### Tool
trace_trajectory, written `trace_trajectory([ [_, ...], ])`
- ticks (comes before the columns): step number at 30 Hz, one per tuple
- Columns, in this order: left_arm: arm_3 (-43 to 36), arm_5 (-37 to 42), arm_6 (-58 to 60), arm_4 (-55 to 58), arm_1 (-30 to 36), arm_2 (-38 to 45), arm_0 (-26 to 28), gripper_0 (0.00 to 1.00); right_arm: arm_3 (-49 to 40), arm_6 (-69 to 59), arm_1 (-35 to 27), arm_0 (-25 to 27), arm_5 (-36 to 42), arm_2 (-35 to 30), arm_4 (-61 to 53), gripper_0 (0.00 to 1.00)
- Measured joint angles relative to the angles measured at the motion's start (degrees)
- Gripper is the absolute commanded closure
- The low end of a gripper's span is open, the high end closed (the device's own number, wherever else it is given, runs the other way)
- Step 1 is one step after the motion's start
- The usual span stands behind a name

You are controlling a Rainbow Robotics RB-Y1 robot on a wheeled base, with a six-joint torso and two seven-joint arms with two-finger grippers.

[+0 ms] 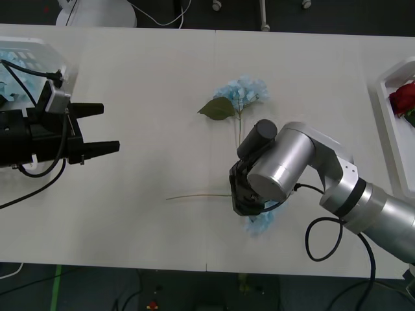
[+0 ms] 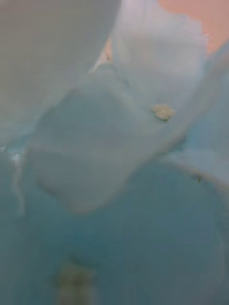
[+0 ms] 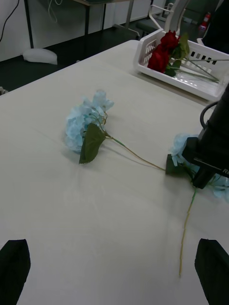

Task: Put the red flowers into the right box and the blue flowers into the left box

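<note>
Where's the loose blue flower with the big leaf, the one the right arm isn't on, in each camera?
Front: blue flower at table centre, just beyond the right gripper.
Left wrist: mid-table, short of the right box.
Right wrist: close-up blue petals; cannot tell whose.
Shared landmark: its broad green leaf.

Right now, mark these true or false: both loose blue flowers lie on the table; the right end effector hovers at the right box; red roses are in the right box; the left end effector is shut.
1. True: one pale-blue fluffy hydrangea lies free, another sits under the right end effector.
2. False: it is down on that near hydrangea at mid-table.
3. True: deep-red roses lie in the white plastic right box.
4. False: the left end effector is open near the left box.
</note>
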Motion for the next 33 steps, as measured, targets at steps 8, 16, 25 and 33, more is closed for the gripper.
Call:
trace_trajectory([
  [8, 0.00, -0.04, 0.00, -0.48, -0.08, -0.30, 0.00, 0.00, -0.01, 20.65, -0.73, -2.09, 2.44, -8.78, -6.39, 1.00],
  [16, -0.01, -0.09, 0.00, -0.69, -0.12, -1.44, 0.01, 0.00, -0.93, 63.14, -1.46, -2.92, 1.03, -20.53, -8.35, 1.00],
  [25, -0.01, -0.47, 0.00, -0.80, -0.15, -2.11, 0.01, 0.00, -0.85, 95.42, -1.58, -3.32, -9.99, -25.85, -17.09, 1.00],
  [33, -0.02, -1.71, 0.00, -0.82, -0.22, -2.11, 0.01, 0.00, 0.23, 120.83, -1.37, -3.59, -19.39, -26.84, -31.98, 1.00],
])
